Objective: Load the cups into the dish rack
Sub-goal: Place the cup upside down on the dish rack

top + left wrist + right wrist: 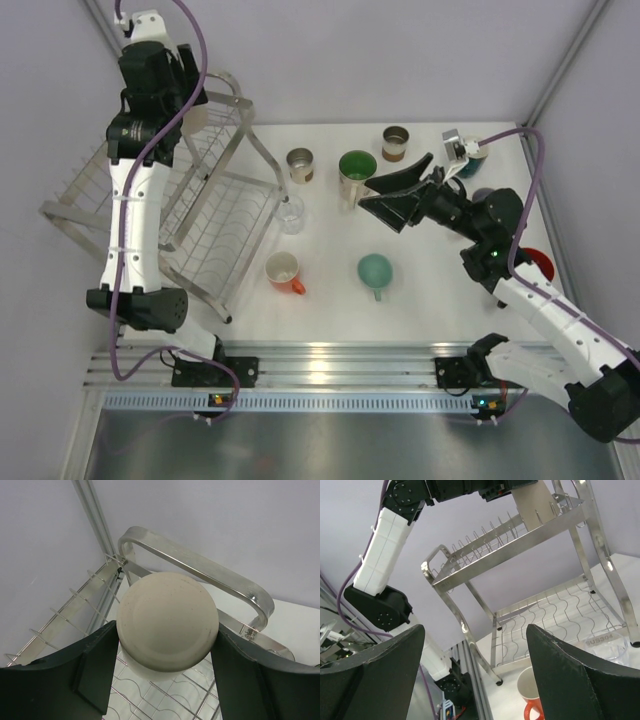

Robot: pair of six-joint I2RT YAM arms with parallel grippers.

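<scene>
The left pincer [165, 632] is clamped on a beige cup [167, 622], 1 finger on each side of its wall. The cup's flat base faces the wrist camera, so the mouth points away and down. That fits loading a cup upside down so that it drains and sits over the wires. The cup is on the upper tier of the rack [215, 215], near the looped handle [200, 565] at the far end. It appears to rest on the wires but is still held, so I judge the placing step to be under way but not finished. The left arm [135, 210] stretches from its base at the near edge up and over the rack, with the wrist bent down toward the tier. The right pincer [370, 195] is spread wide with nothing between its fingers. The right arm reaches in from the right, its wrist turned sideways so the tips point at the green-inside cup [357, 168], just beside it. This looks like readiness for the next pick. A steel cup [300, 165], a clear glass [290, 213], an orange-handled cup [285, 272] and a teal cup [376, 272] stand on the table [440, 290].
</scene>
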